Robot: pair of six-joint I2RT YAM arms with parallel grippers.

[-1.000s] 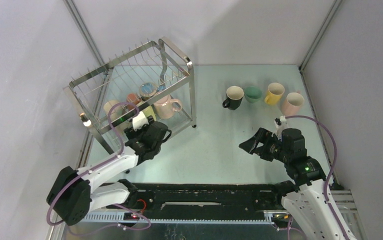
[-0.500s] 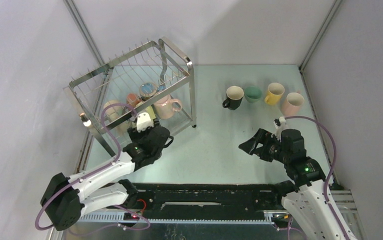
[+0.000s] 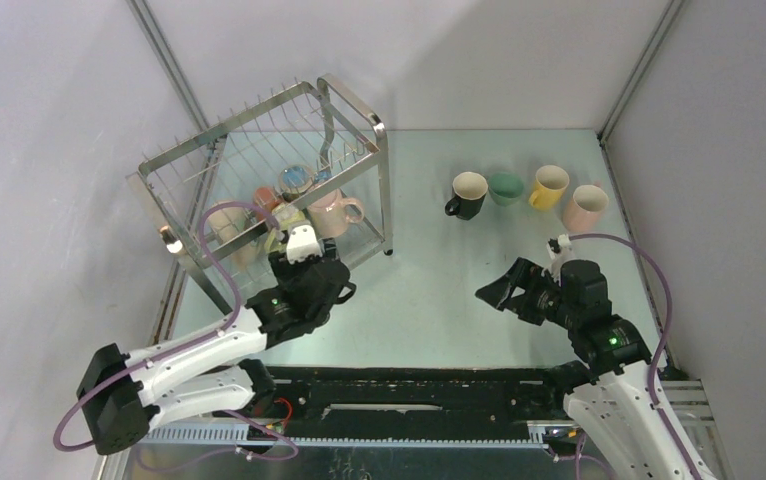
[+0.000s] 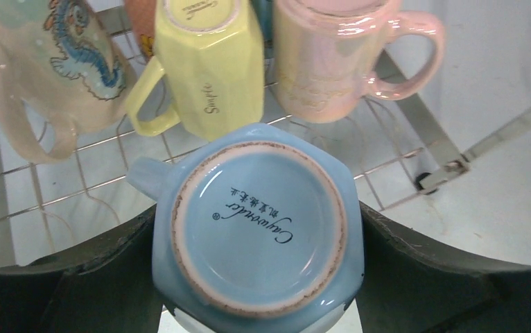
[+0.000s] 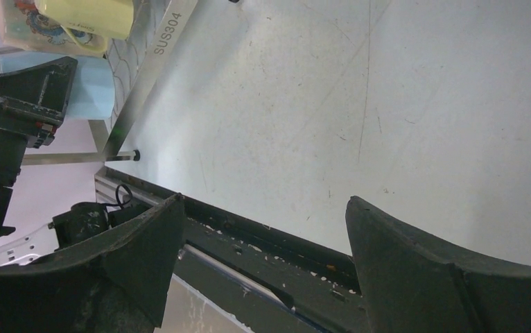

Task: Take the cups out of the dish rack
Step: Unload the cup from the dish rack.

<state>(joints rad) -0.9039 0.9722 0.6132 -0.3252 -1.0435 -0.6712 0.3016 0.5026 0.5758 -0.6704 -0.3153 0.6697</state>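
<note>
Scuffed pale tabletop (image 3: 429, 290) — grey enclosure walls (image 3: 49, 120) around it, black rail (image 3: 409, 385) along its near edge

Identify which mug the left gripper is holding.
The light blue mug, base toward the left wrist camera, clamped between the left gripper's fingers. The yellow mug and pink mug behind it sit free in the dish rack.

I see glossy glazed ceramic on the light blue mug (image 4: 256, 229), its foot ring rough; the dish rack (image 3: 354, 103) is shiny steel wire, the worktop (image 5: 387, 104) matt, scuffed.
</note>
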